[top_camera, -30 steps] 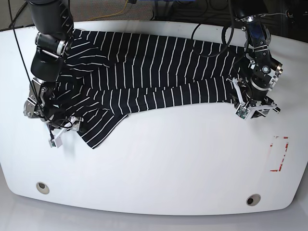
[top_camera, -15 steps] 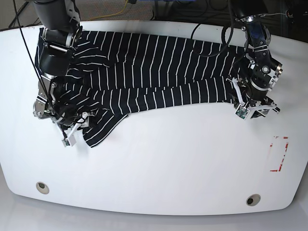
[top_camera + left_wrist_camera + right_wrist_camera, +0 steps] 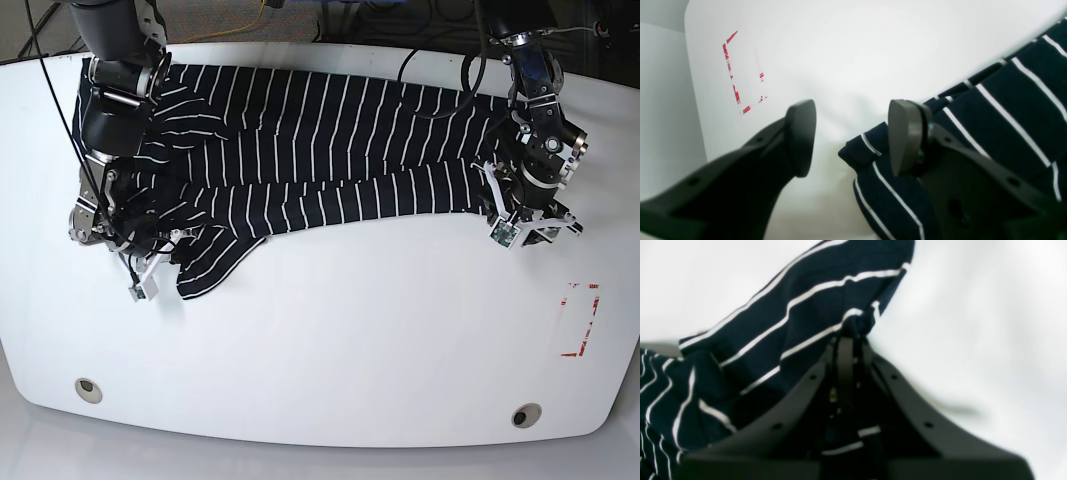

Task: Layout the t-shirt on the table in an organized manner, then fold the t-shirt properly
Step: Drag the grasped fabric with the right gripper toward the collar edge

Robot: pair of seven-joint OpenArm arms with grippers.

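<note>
Progress is at the early laying-out stage: the black soft-fabric t-shirt with thin white stripes (image 3: 300, 150) lies bunched in a long band across the far half of the large white smooth tabletop (image 3: 350, 350), doubled over along its near edge, with one loose flap hanging toward the near left of the base view. Nothing is folded neatly yet, so spreading it flat and the whole fold both appear to remain. The right gripper (image 3: 848, 336) (on the left of the base view) has its dark jaws pinched together on a corner of that striped flap. The left gripper (image 3: 846, 136) stands at the garment's other end with its jaws parted around empty space, one finger resting over the cloth edge but gripping nothing. A red-marked rectangle (image 3: 582, 320) sits on the bare table near this arm, well apart from the shirt.
</note>
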